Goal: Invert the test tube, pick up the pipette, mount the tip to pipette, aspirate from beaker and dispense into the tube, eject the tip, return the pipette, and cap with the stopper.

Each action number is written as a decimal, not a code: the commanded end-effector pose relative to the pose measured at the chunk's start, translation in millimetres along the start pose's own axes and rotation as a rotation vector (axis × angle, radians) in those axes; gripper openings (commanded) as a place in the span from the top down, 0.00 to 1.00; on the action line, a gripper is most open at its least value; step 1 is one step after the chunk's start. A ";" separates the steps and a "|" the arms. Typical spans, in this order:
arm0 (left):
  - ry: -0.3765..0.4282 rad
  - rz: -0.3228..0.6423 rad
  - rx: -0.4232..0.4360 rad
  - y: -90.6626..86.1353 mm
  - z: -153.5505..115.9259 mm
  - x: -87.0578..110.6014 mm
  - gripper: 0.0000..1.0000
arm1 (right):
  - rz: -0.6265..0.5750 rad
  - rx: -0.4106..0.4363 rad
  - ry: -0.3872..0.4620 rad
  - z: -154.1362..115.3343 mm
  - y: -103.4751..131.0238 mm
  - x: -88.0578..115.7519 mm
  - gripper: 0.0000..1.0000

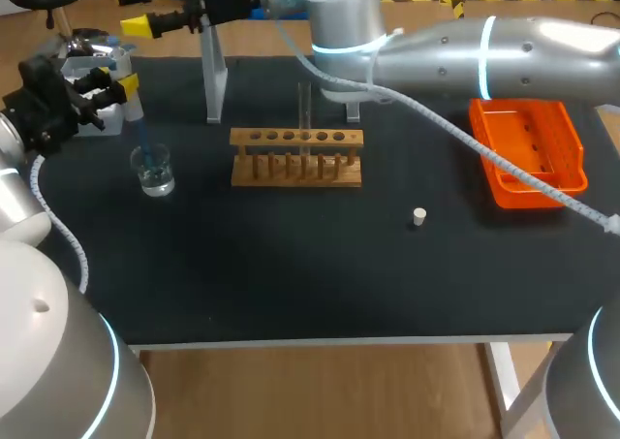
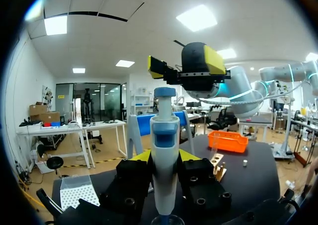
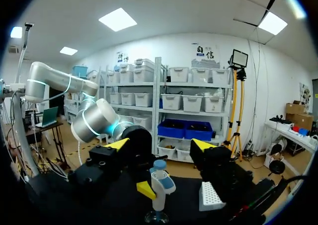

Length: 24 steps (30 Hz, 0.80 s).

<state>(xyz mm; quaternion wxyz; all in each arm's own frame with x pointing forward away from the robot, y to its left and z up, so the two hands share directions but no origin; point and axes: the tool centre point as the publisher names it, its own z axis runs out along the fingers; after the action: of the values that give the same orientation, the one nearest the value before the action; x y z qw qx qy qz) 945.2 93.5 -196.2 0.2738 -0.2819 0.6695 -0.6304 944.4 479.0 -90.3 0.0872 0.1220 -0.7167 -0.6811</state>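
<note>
- Left gripper (image 2: pixel 164 157): we found it clamped on the pipette (image 2: pixel 165 135), a finger on either side of the body. It held the pipette upright near the table's (image 1: pixel 291 265) far left corner.
- We noted the mounted tip (image 1: pixel 141 139) running down into the beaker (image 1: pixel 154 172), which stood by the left edge and held clear liquid. We judged the upright hold to serve the draw: the tip reaches the liquid, and the plunger cap stays free on top.
- We judged the step in hand to be aspiration; dispensing, ejecting, returning and capping were not yet done.
- Right gripper (image 1: pixel 136 8): its fingers were spread wide with nothing between them. It hung over the far edge, above and beyond the pipette's top. We could not settle whether it was there to work the plunger or only to keep clear.
- We recorded the test tube (image 1: pixel 305 119) standing in the wooden rack (image 1: pixel 297 168) at mid-table, well apart from the beaker. This gave the loaded pipette a steady target.
- We saw the stopper (image 1: pixel 418 216) lying alone on the bare table, right of the rack and nearer the front edge. We judged it left in easy reach for capping.
- We found the orange tray (image 1: pixel 572 158) near the right edge, the grey stand (image 1: pixel 212 80) by the far edge, and the tip box (image 2: pixel 77 189) behind the left gripper.
- We could make out no label, brand or writing on any of these items.
</note>
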 end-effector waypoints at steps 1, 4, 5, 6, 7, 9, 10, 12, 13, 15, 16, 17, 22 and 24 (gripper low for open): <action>-0.001 0.000 -0.002 -0.5 0.5 0.1 1.00 | -0.010 0.052 -0.044 -39.3 10.7 25.9 0.00; -0.001 0.000 -0.002 -0.5 0.5 0.1 1.00 | -0.020 0.085 -0.065 -60.3 10.8 33.9 0.00; -0.001 0.000 -0.002 -0.5 0.5 0.1 1.00 | -0.021 0.096 -0.073 -67.4 10.2 36.6 0.00; -0.001 0.000 -0.002 -0.5 0.5 0.1 1.00 | -0.022 0.104 -0.080 -74.3 9.6 39.2 0.00; -0.001 0.000 -0.002 -0.5 0.5 0.1 1.00 | -0.021 0.112 -0.087 -81.1 8.8 41.7 0.00; -0.001 0.000 -0.002 -0.5 0.5 0.1 1.00 | -0.022 0.132 -0.101 -93.3 6.8 46.6 0.00; -0.001 0.000 -0.002 -0.5 0.5 0.1 1.00 | -0.021 0.138 -0.106 -98.8 5.7 48.8 0.00; -0.001 0.000 -0.002 -0.5 0.5 0.1 1.00 | -0.019 0.153 -0.117 -109.9 3.6 53.6 0.00; -0.001 0.000 -0.002 -0.5 0.5 0.1 1.00 | -0.018 0.161 -0.121 -114.5 2.6 55.5 0.00; -0.001 0.000 -0.002 -0.5 0.5 0.1 1.00 | -0.016 0.171 -0.130 -124.1 0.5 59.3 0.00; -0.001 0.000 -0.002 -0.5 0.5 0.1 1.00 | -0.016 0.178 -0.135 -128.6 -0.5 60.9 0.00; -0.001 0.000 -0.002 -0.5 0.5 0.1 1.00 | -0.016 0.182 -0.138 -132.9 -1.5 62.2 0.00; -0.001 0.000 -0.002 -0.5 0.5 0.1 1.00 | -0.010 0.201 -0.156 -152.9 -8.2 66.9 0.00; -0.001 0.000 -0.002 -0.5 0.5 0.1 1.00 | -0.006 0.205 -0.163 -160.9 -12.5 67.9 0.00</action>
<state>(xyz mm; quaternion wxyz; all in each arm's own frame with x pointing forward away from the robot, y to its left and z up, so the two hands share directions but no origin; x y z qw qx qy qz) 945.1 93.6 -195.9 0.2735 -0.2820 0.6698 -0.6301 931.7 328.1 -97.8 0.0183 0.0812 -0.7863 -0.6121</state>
